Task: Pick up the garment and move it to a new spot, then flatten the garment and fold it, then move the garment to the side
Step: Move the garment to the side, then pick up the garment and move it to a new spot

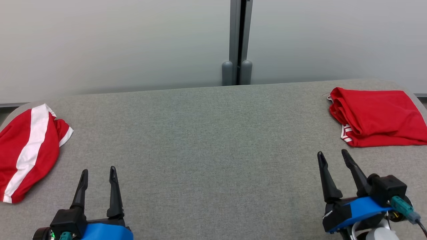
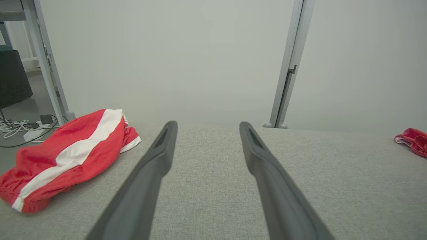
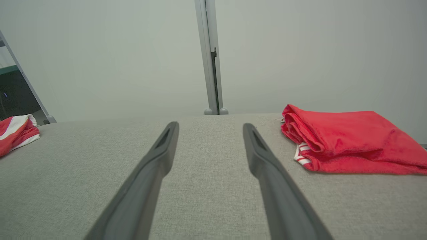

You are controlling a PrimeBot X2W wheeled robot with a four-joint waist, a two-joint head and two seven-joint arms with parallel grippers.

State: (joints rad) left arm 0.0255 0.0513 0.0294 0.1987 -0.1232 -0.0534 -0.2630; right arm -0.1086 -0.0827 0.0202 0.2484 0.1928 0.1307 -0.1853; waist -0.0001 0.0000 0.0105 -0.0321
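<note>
A crumpled red garment with a broad white stripe (image 1: 28, 151) lies at the table's left edge, also seen in the left wrist view (image 2: 66, 156) and at the left of the right wrist view (image 3: 15, 133). A second red garment (image 1: 377, 116), folded, rests at the far right (image 3: 347, 143) (image 2: 413, 140). My left gripper (image 1: 99, 173) hovers open near the front left, right of the striped garment, empty (image 2: 206, 128). Open and empty too, my right gripper (image 1: 332, 156) stands just in front of the folded garment (image 3: 210, 128).
The grey fabric-covered table (image 1: 206, 150) stretches between both garments. A pale wall with a grey vertical post (image 1: 237, 43) runs behind the far edge. Cables and a power strip (image 2: 23, 128) lie on the floor beyond the left edge.
</note>
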